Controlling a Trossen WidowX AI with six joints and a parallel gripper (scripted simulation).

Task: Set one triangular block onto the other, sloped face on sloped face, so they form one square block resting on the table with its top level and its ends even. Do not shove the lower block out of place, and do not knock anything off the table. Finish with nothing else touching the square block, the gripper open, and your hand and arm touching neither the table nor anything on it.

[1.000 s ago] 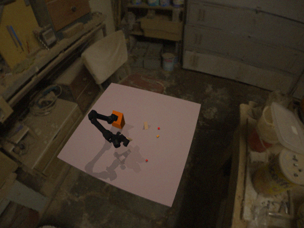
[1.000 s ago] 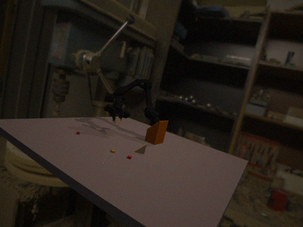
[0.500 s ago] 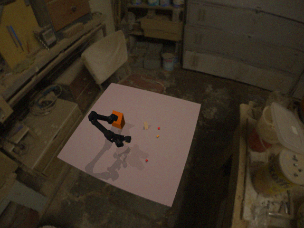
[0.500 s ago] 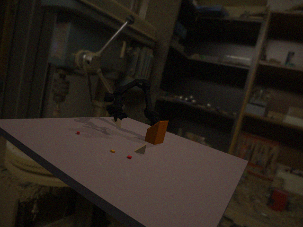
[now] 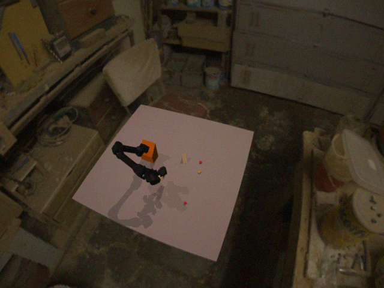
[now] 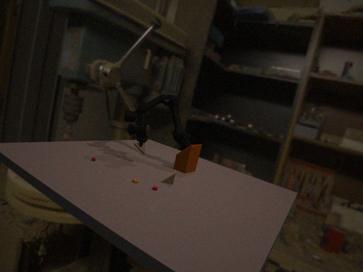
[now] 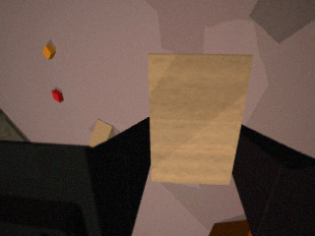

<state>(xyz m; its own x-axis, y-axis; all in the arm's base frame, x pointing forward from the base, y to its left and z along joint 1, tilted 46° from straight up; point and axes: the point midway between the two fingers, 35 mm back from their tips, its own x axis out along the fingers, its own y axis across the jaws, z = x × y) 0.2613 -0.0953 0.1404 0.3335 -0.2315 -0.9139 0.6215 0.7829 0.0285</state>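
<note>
My gripper [image 5: 160, 177] [image 6: 141, 144] [image 7: 189, 126] is shut on a pale wooden triangular block [image 5: 161, 178] [image 6: 142, 148] [image 7: 199, 93], holding it by its sides above the table [image 5: 216, 186] [image 6: 205, 219]. In the exterior view its narrow edge points down. The other triangular block [image 5: 184, 158] [image 6: 169, 178] [image 7: 101, 133] rests on the table, apart from the held one. In the exterior view its slope rises to the right. In the wrist view it is partly hidden behind the left finger.
A large orange slope-topped block [image 5: 150, 152] [image 6: 187, 159] [image 7: 230, 229] stands near the arm's base. A red cube [image 5: 200, 162] [image 6: 155, 188] [image 7: 57, 95] and a small orange piece [image 5: 199, 171] [image 6: 134, 181] [image 7: 48, 51] lie near the resting block. Another red cube [image 5: 185, 202] [image 6: 93, 159] lies farther off.
</note>
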